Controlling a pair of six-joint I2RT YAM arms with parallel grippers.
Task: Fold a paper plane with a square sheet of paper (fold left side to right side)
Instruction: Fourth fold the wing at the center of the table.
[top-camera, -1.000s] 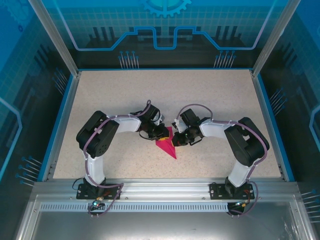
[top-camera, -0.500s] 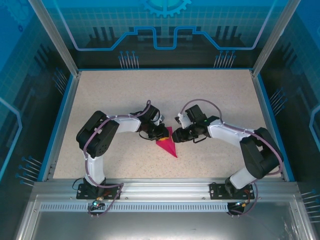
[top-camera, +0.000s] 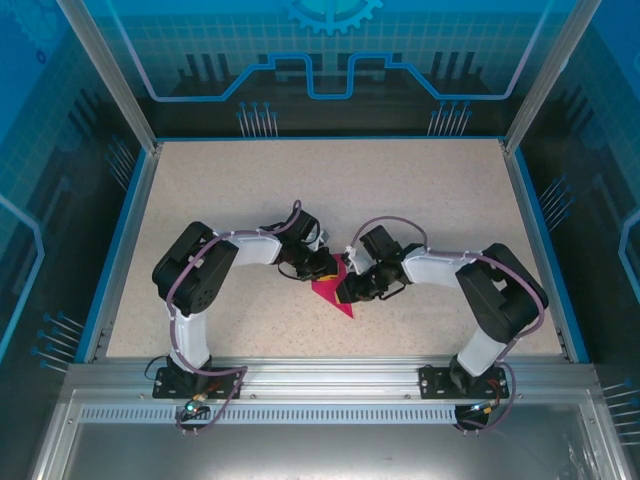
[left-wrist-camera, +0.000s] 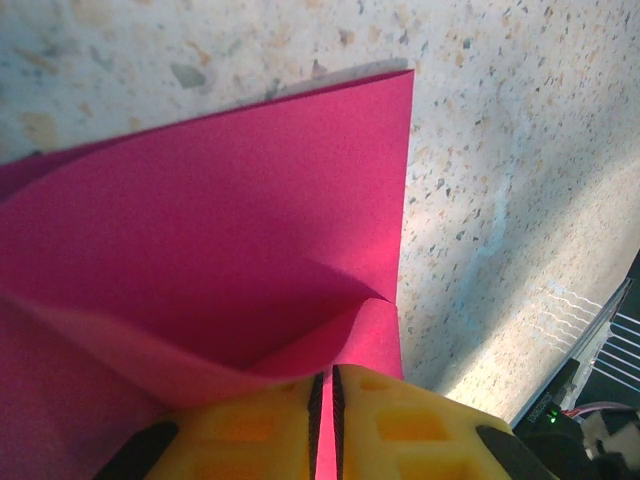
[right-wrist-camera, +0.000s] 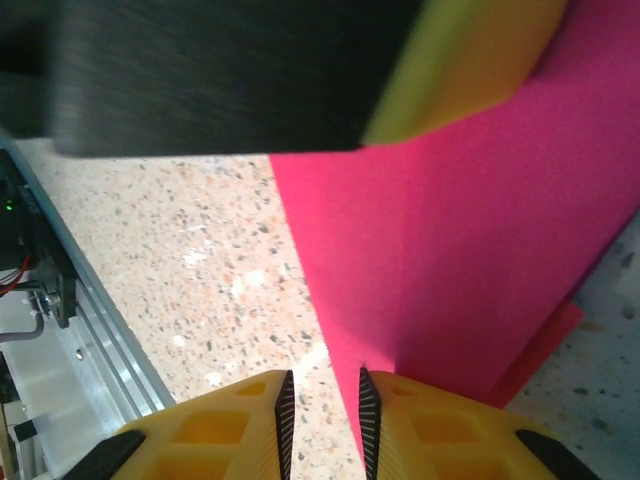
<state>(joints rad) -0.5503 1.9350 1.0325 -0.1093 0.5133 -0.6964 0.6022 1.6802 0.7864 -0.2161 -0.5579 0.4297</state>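
While my left hand (left-wrist-camera: 324, 378) holds down the paper plane (top-camera: 338, 298) lying near the middle of the desk (top-camera: 300, 190), my right hand (right-wrist-camera: 325, 388) hovers slightly open and empty at its edge, so I judge the crease needs pressing flat next.

paper plane (top-camera: 329, 293) on table (top-camera: 250, 190), near its middle; left gripper (top-camera: 324, 268) at its far-left edge, right gripper (top-camera: 344, 292) at its right.

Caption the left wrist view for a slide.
Left gripper holds pink paper down on the speckled table.
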